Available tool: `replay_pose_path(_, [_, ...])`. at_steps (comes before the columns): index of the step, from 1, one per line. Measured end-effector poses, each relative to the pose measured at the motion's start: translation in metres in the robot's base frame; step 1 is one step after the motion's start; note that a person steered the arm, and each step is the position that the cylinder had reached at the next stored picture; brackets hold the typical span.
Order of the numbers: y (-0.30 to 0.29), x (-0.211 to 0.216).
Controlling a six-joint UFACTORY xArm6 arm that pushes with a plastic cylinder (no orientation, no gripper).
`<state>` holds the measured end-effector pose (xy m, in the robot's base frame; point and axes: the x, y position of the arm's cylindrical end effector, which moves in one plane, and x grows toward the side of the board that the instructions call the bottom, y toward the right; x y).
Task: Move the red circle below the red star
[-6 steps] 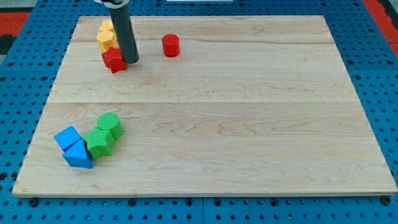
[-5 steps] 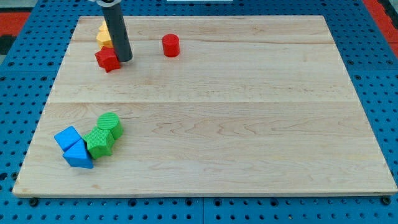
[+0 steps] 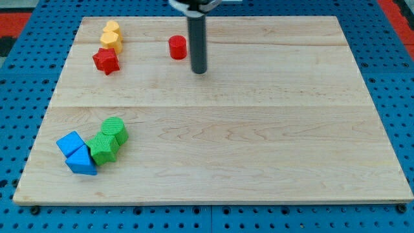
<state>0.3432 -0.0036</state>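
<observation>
Wooden board [image 3: 259,129]: my tip [image 3: 199,70], bare rod w/ nothing held, sits just right of red circle [image 3: 177,47]; off-centre push could skid it past red star [image 3: 105,61] into yellow blocks [image 3: 111,35].

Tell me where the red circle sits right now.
The red circle sits near the view's top, left of centre, just left of my tip and right of the red star.
</observation>
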Motion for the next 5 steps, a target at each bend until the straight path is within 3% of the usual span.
replay_pose_path(1, [0.008,-0.050])
replay_pose_path(2, [-0.025,-0.095])
replay_pose_path(3, [-0.064,-0.098])
replay_pose_path(4, [-0.073,-0.055])
replay_pose_path(5, [-0.071,-0.048])
